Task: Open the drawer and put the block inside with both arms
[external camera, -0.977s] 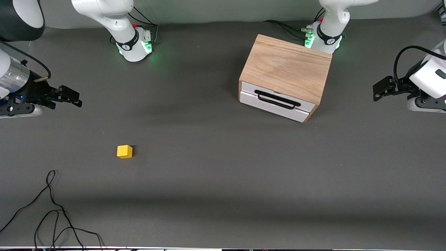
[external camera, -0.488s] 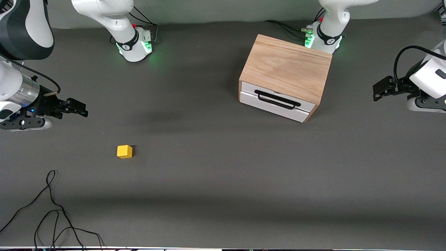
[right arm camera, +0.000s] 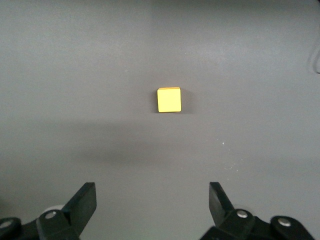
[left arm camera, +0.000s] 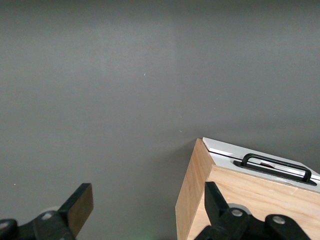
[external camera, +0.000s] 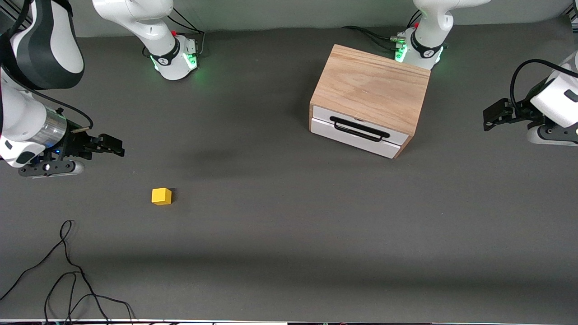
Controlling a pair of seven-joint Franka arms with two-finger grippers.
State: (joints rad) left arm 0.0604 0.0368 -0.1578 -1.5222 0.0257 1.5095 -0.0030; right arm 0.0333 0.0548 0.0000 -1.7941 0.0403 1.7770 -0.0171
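**Drawer shut, block on the bench, both grippers empty**

Landmark: small light-wood box cabinet (external camera: 370, 92) on the dark grey bench (external camera: 289, 234), toward the left arm's end, just in front of the left arm's base.

Drawer: white-fronted drawer with a long black bar handle (external camera: 359, 129) sits flush in the cabinet, closed. It faces the front camera, turned slightly toward the right arm's end. Left wrist view shows the same front and handle past one wooden corner of the cabinet.

Block: small bright yellow cube (external camera: 161, 196) rests on the bench well apart from the cabinet, toward the right arm's end and nearer the front camera than the cabinet. Nothing touches it.

Right gripper (external camera: 112, 146): up over bare bench near the block, at the right arm's end of the table. Jaws wide open, nothing between them; right wrist view shows the cube ahead of the spread jaws.

Left gripper (external camera: 491, 115): waits beside the cabinet, at the left arm's end, not touching it. Jaws open and empty in its wrist view.

Loose black cable (external camera: 67, 275) lies near the front edge, at the right arm's end
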